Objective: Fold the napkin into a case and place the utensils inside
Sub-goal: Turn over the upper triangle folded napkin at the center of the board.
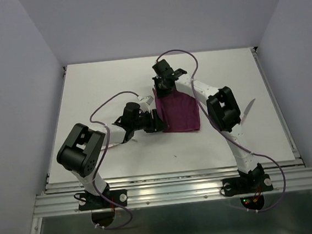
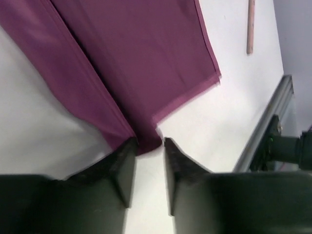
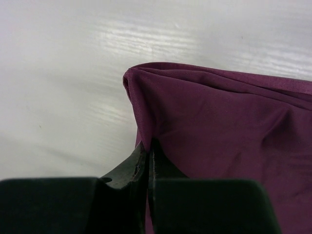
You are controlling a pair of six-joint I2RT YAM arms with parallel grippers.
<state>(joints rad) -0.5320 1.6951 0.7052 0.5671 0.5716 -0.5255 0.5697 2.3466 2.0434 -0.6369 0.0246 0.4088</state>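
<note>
The napkin [image 1: 180,113] is lying near the middle of the white table [image 1: 108,83], folded into a rough rectangle with its long sides running from near to far. Bare tabletop is showing beyond its far edge and widely to the left. To the right there is less room, since the right arm [image 1: 224,110] is crossing just beside that edge. A metal rail [image 1: 174,190] is bounding the near side of the table, and plain walls are closing in the other three. One utensil [image 1: 248,110], pale pink and slim, is lying well apart from the cloth on the right, partly hidden behind the right arm.

The left gripper [image 2: 150,142] is resting low at the napkin's near left corner. Its fingers [image 2: 124,165] are standing a narrow gap apart with white table showing between them. The tip of the cloth corner is sitting right at the fingertips, and no pinch is showing. The right gripper [image 3: 147,148] is pressing its jaws together on the napkin's far left edge, and the cloth above it is bunching into a raised, rounded fold.

The left arm [image 1: 82,152] is reaching low across the table toward the right. The right arm is bending at the elbow and stretching forward and leftward over the cloth's right side.
</note>
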